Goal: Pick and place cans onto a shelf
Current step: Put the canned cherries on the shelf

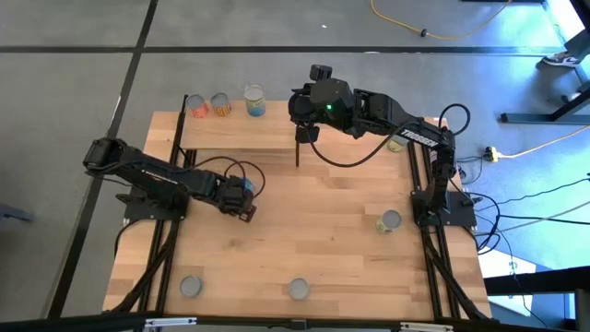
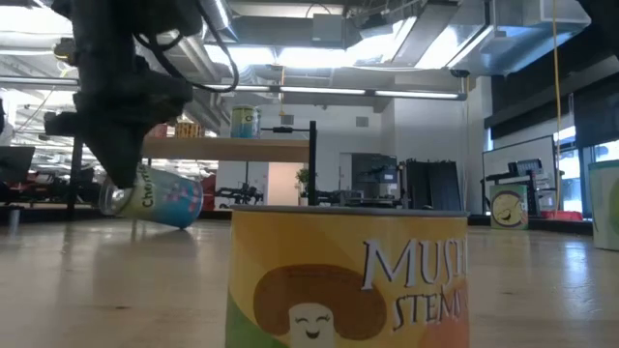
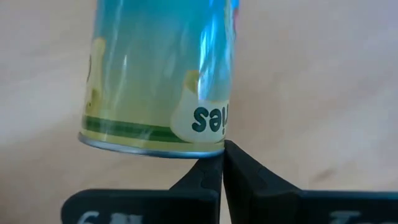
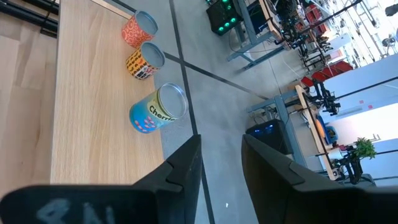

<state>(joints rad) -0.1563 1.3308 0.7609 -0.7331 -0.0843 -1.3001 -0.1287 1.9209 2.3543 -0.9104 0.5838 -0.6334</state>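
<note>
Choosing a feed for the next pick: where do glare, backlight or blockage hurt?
Low view: the mushroom can at the lens blocks the lower middle; ceiling lights leave the left arm a dark silhouette. Left wrist view: glare streaks run down the blue can beyond the shut left claw. Right wrist view: the shelf is evenly lit. High view: no glare on the table.

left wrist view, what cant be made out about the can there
- Left wrist view: the blue can runs off the frame edge, so its label is cut off.
- High view: the left end effector covers that can.
- Low view: the mushroom can is cut by the bottom edge.
</note>
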